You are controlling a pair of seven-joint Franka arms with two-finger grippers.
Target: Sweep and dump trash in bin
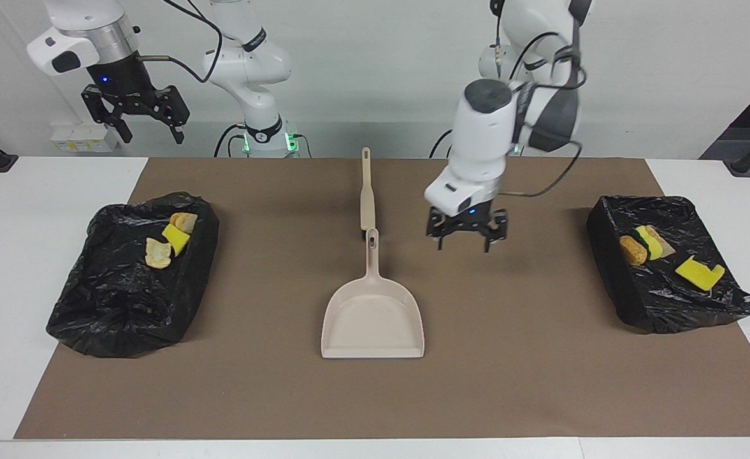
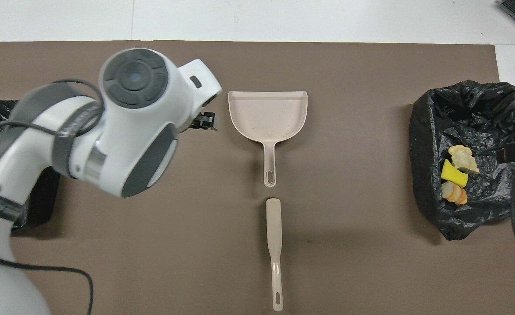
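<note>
The trash is already off the brown mat (image 1: pixel 515 357) that covers the bench (image 1: pixel 43 210). With the dustpan (image 1: pixel 375 319) at mid-mat as landmark, one black-bagged bin (image 1: pixel 126 299) sits toward the right arm's end from it and holds a pale lump (image 1: pixel 157 253), a yellow sponge piece (image 1: pixel 175 238) and a brown bread-like lump (image 1: pixel 184 220). A second bagged bin (image 1: pixel 668 293) sits toward the left arm's end and holds an orange-brown lump (image 1: pixel 631 250), a yellow-green sponge (image 1: pixel 652 241) with a pale piece beside it, and a yellow sponge piece (image 1: pixel 699 272). No loose bits show on the mat, so I judge the sweeping and dumping done.

The dustpan lies empty and flat, its handle toward the robots, and the hand brush (image 1: pixel 367 191) lies in line with that handle, nearer the robots, almost touching it. Neither tool is held.

The left gripper (image 1: pixel 468 237) hangs over bare mat just beside the dustpan's handle, jaws spread and empty. The right gripper (image 1: pixel 137 121) waits raised above the table's edge at the right arm's end, jaws wide and empty.
</note>
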